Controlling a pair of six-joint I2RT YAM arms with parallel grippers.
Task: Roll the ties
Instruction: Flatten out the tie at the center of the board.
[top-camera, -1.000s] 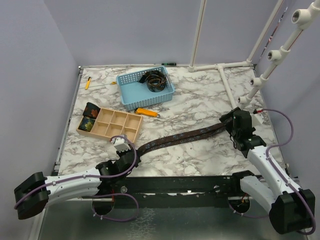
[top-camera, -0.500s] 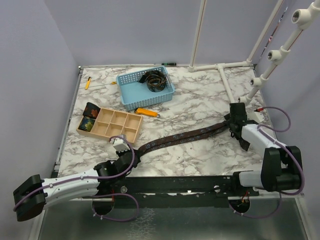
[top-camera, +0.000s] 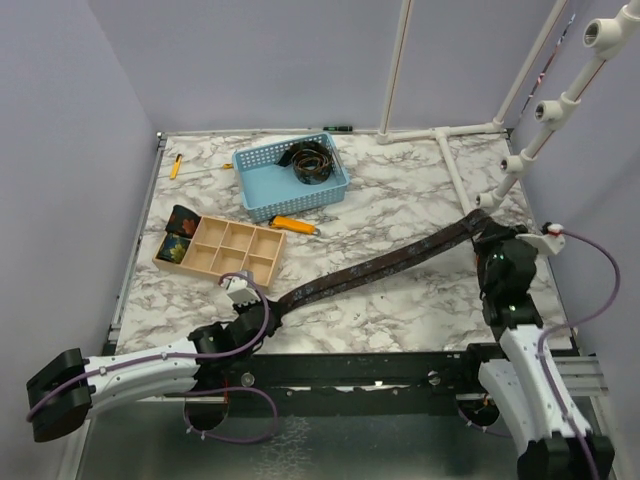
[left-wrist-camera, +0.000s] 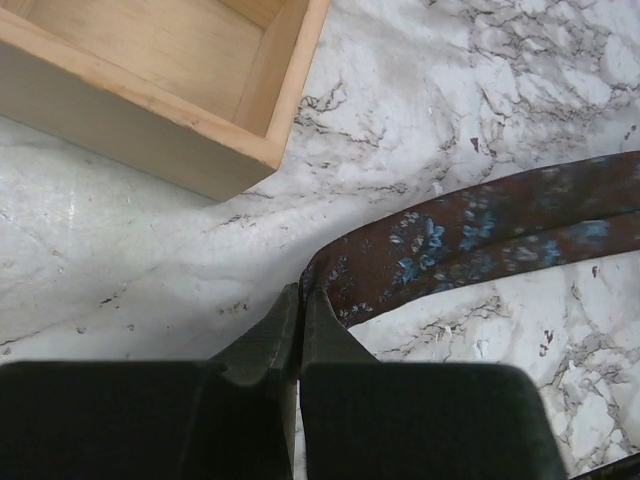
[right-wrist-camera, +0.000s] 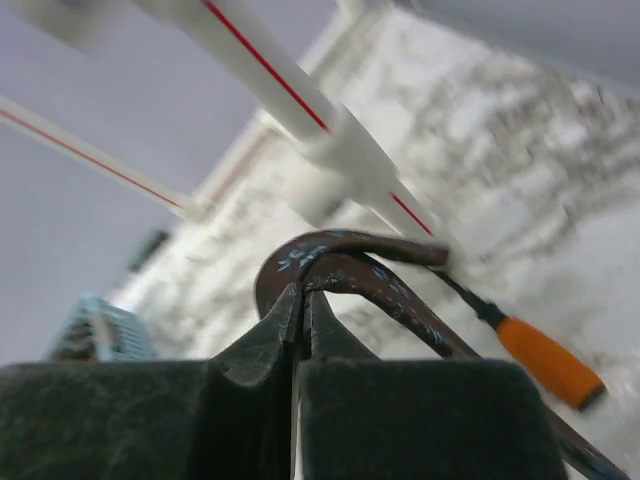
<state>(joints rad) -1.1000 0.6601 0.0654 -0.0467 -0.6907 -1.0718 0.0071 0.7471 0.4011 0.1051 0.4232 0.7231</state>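
Both wrist views, like overhead, show left end effector (left-wrist-camera: 302, 296) and right end effector (right-wrist-camera: 303, 291) clamped on the tie (left-wrist-camera: 480, 235).

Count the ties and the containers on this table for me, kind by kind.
Stretched-out tie: 1
Rolled ties: 3
Blue basket: 1
Wooden tray: 1
Total: 6
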